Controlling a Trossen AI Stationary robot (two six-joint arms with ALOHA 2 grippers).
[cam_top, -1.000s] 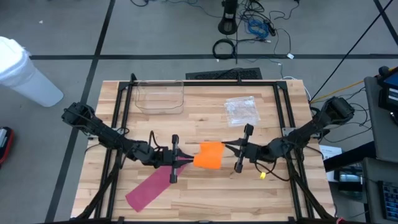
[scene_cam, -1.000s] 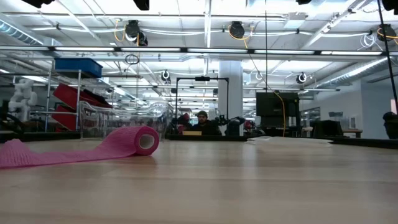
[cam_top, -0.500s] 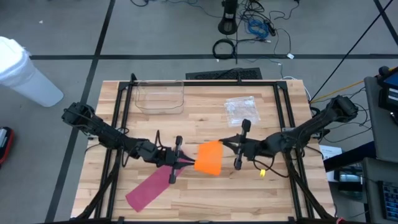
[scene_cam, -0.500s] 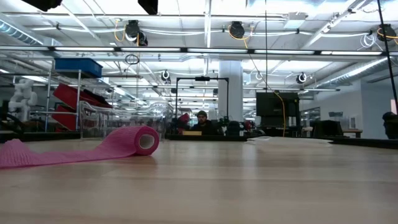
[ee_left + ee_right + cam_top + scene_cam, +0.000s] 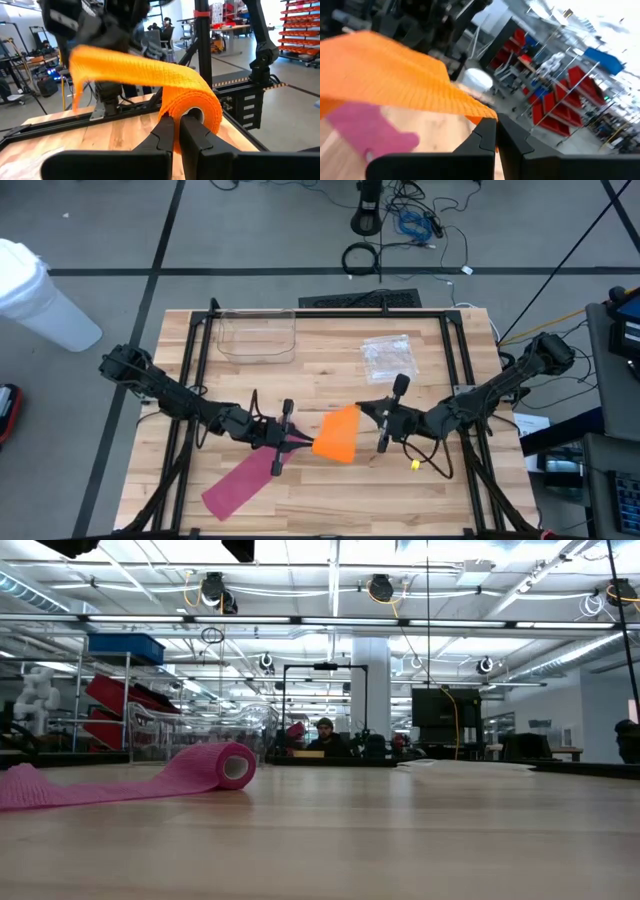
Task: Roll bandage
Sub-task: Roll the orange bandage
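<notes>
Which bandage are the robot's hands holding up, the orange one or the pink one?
The orange bandage, held between both hands; the pink bandage lies flat on the table.

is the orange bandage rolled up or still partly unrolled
Partly unrolled: the orange bandage has a rolled core, with a loose tail stretched toward the right pincer.

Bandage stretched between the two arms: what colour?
Orange bandage; left wrist view shows it best.

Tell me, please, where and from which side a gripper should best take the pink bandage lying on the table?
Probably at the loose flat tail of the pink bandage, from straight above, pinching its thin edge. The tail lies flat and free toward the table's front-left, while its rolled end sits close beside the left gripper.
</notes>
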